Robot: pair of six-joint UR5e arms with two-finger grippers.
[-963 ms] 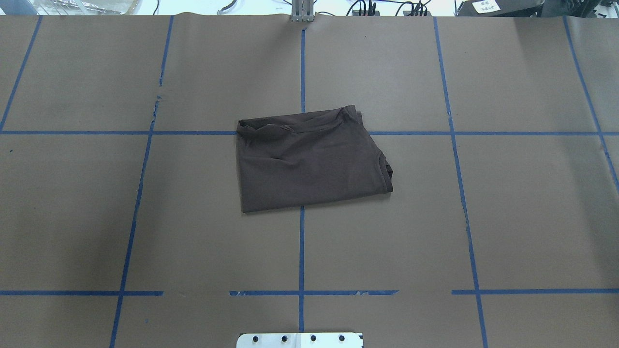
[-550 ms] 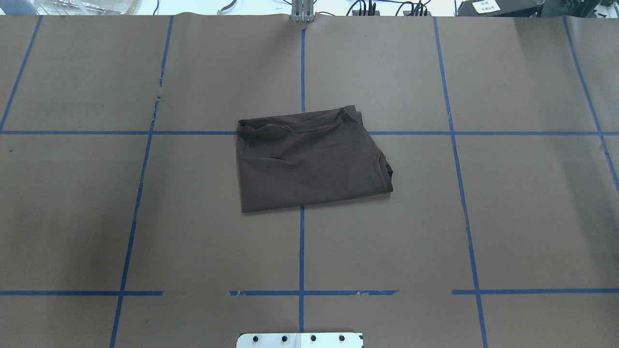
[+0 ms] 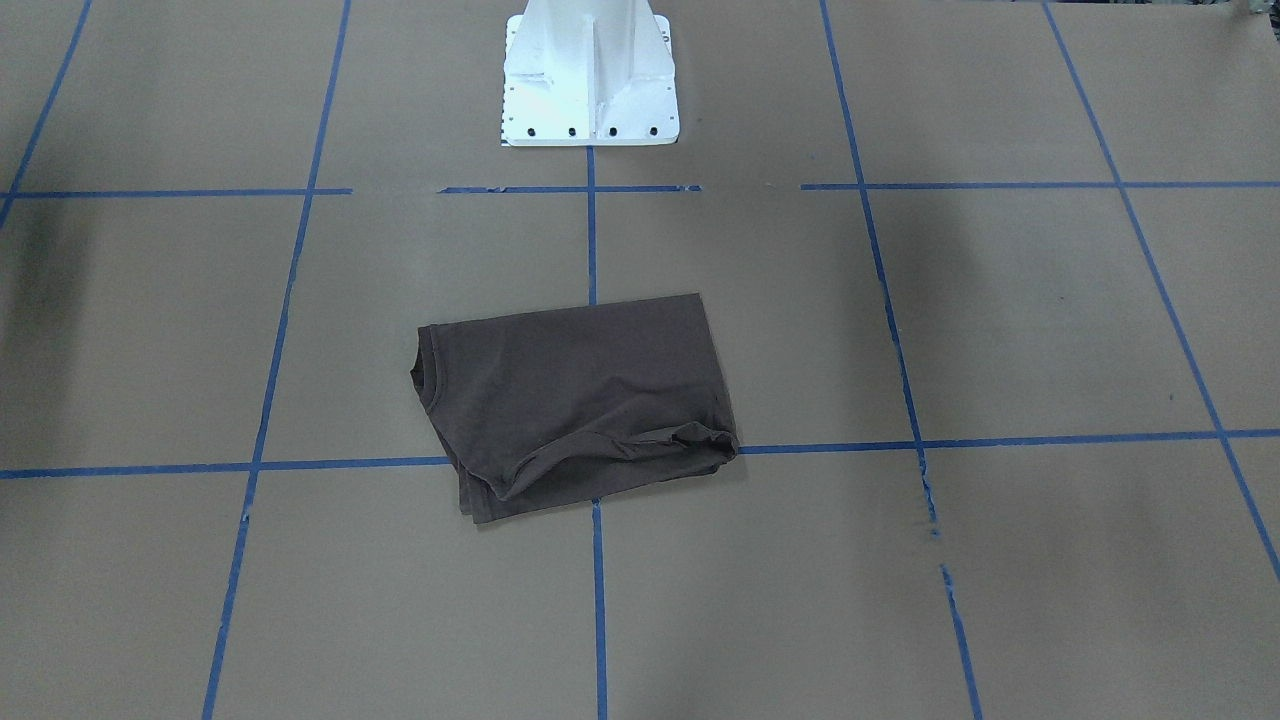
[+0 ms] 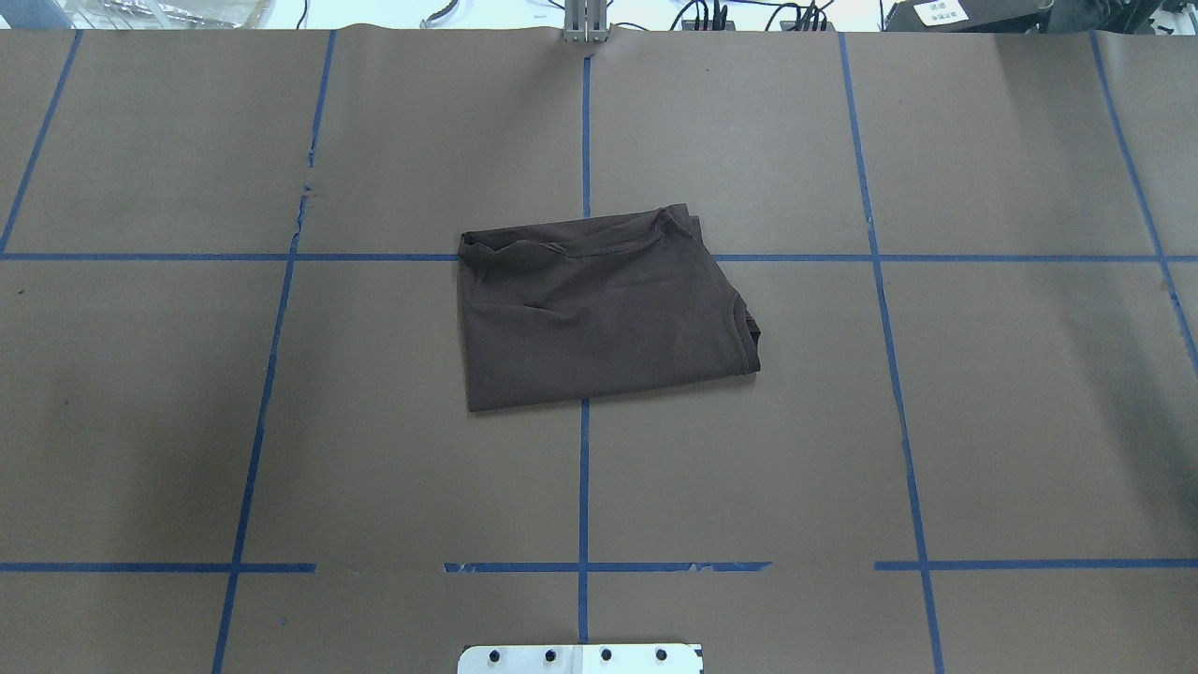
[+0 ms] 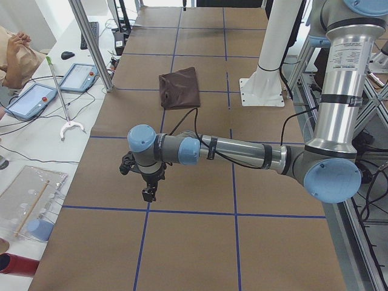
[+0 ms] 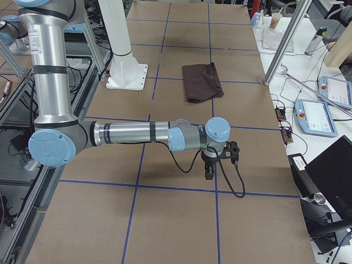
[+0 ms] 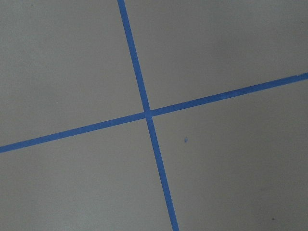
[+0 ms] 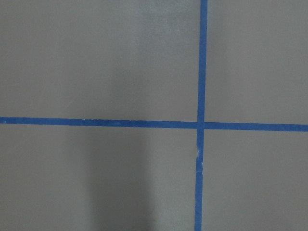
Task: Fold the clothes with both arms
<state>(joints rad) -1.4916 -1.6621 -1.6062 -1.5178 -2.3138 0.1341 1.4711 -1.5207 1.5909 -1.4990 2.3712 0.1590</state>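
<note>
The T-shirt [image 4: 599,314] lies folded into a compact, roughly rectangular bundle at the middle of the surface [image 4: 983,421]. It straddles a crossing of the blue tape lines [image 4: 584,487], out in front of the white pedestal [image 3: 590,75]. The edge nearest the robot is flat and clean. The far edge is bunched into a soft roll, and on the robot's right the layers step out around a curved seam. Nothing touches the cloth.

The left arm [image 5: 236,151] and the right arm [image 6: 132,133] hang low over bare paper at opposite ends, well apart from the shirt. The left end effector [image 5: 148,194] and the right end effector [image 6: 209,171] show only in the side views. I cannot tell whether their fingers are spread or pressed together.

The fold looks close to done. If another fold or a tidy-up follows, a pinch on the rolled edge that catches only the top layer would probably peel the bundle open. Uneven pulls from the two arms would skew it.
</note>
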